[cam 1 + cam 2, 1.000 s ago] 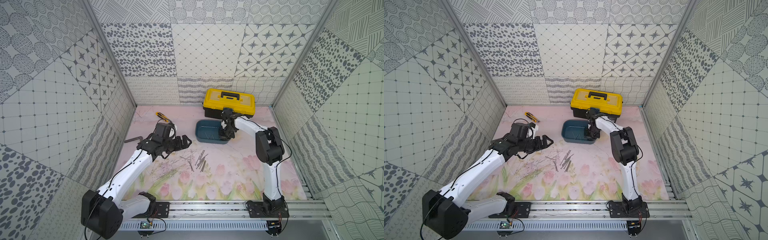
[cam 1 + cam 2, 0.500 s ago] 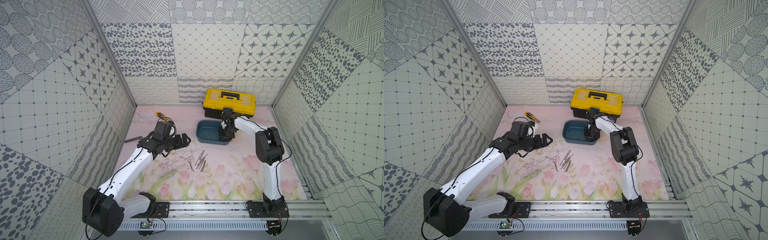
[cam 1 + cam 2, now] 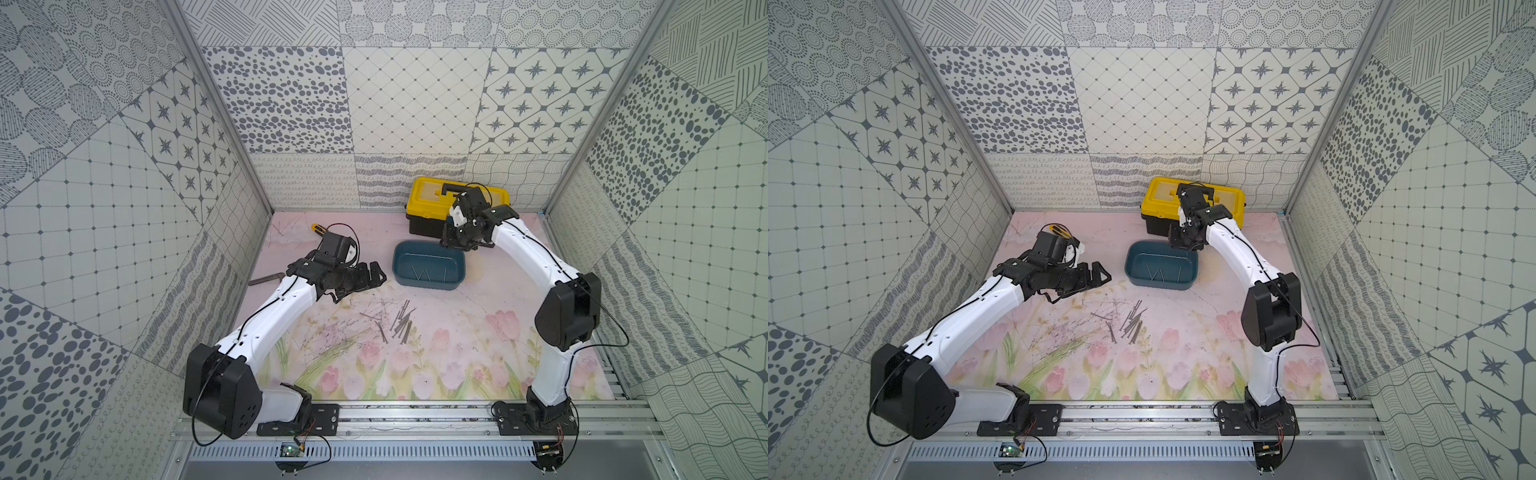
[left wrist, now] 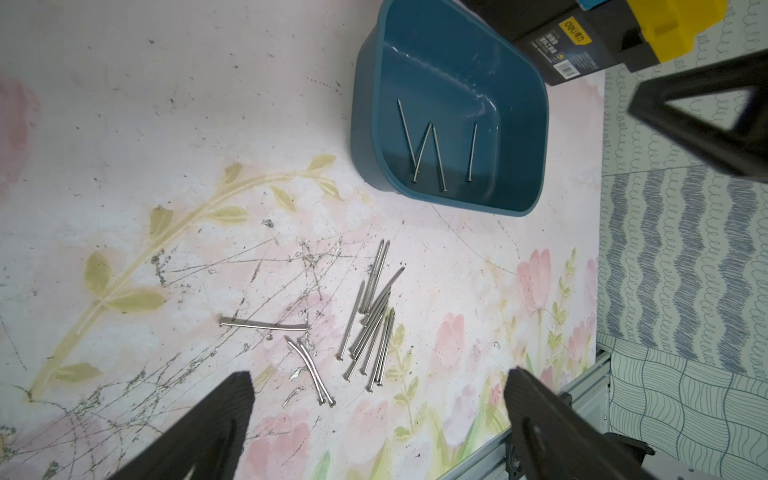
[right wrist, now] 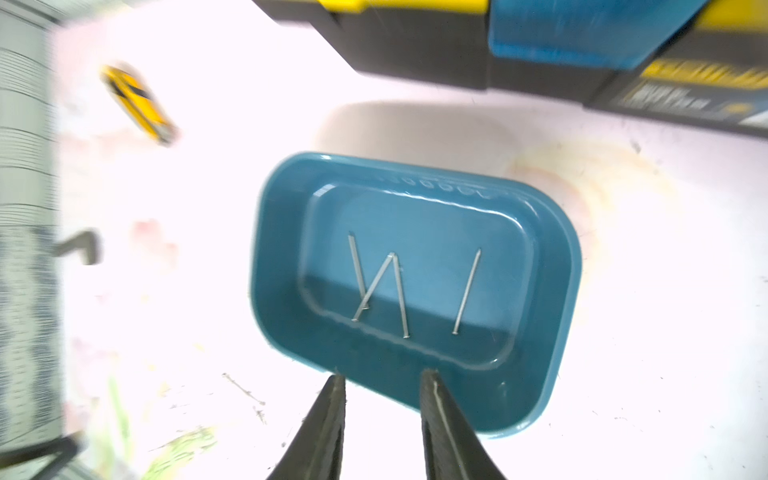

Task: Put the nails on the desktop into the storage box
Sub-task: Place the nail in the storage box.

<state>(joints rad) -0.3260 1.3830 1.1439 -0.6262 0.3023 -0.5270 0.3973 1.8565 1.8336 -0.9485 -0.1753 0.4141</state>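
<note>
While four nails [image 5: 467, 291] lie in the storage box [image 5: 555, 291], right gripper [image 5: 383, 374] hovers above, slightly parted, empty; left gripper [image 4: 380, 372] gapes wide.

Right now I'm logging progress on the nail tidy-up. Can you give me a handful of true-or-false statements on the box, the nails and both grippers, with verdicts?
1. Four nails lie inside the storage box. True.
2. The right gripper holds a nail. False: its jaws stand apart over the box with nothing between them.
3. A pile of nails lies on the desktop. True.
4. The yellow toolbox has its lid open. False: the lid is closed.
5. The left gripper is shut. False: it is wide open above the desktop nails.
</note>
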